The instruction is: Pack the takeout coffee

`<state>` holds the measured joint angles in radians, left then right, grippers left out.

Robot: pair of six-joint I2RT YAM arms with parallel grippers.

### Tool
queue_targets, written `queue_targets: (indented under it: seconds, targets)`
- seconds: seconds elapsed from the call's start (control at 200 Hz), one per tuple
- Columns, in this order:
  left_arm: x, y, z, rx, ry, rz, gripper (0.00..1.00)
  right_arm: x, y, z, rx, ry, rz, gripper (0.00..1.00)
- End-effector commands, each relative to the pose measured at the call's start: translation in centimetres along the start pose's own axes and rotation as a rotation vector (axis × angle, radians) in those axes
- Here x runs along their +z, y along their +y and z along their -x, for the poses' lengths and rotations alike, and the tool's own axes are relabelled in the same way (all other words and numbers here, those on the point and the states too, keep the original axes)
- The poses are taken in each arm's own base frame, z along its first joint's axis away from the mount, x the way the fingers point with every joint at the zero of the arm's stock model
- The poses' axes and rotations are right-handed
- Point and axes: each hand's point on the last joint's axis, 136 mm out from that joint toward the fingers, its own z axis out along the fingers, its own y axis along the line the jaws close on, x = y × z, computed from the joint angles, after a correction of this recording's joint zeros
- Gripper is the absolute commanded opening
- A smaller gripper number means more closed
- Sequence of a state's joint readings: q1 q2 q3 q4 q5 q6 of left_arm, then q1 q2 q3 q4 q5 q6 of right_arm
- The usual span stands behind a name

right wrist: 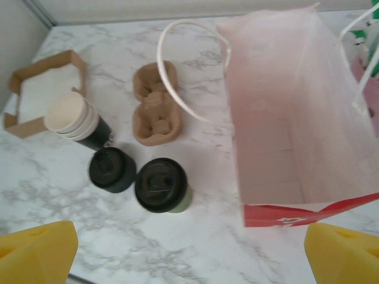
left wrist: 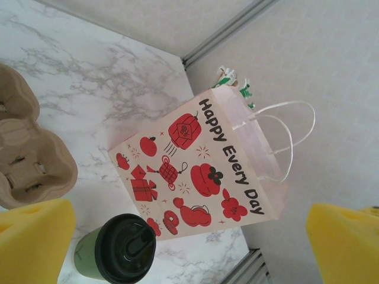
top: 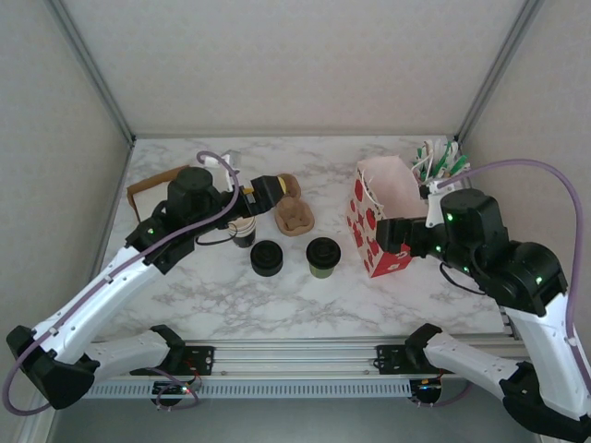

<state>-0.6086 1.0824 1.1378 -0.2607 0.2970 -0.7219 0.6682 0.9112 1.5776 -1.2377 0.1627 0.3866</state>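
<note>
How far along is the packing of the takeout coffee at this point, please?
Done: the gift bag stands upright and open, nothing visible inside. In hand: nothing; the left gripper and right gripper are both open and empty. Left: the lidded takeout coffee sits on the table beside the bag and needs lifting in.

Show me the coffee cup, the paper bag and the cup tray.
coffee cup [right wrist: 160, 183], right wrist view, on its black lid
paper bag [left wrist: 195, 171], left wrist view, on its printed side
cup tray [right wrist: 155, 106], right wrist view, on its middle
</note>
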Motion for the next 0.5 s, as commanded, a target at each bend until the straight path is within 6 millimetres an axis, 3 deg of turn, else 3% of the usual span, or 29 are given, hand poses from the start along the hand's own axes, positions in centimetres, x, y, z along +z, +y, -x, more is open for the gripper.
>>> queue_targets:
  seconds: [0.0,0.2,0.496]
  targets:
    - [0.4,0.5,-0.2,-0.042,-0.015,0.017,1.0,0.8,2.3,-0.1,0.044,0.029,0.113,0.99]
    - [1.9,2.7,0.1,0.035,0.02,0.122,1.0,3.2,4.8,0.0,0.049,0.1,0.194,0.99]
    - [4.2,7.5,3.7,-0.014,0.016,0.172,1.0,7.5,8.6,0.1,-0.135,0.18,0.128,0.99]
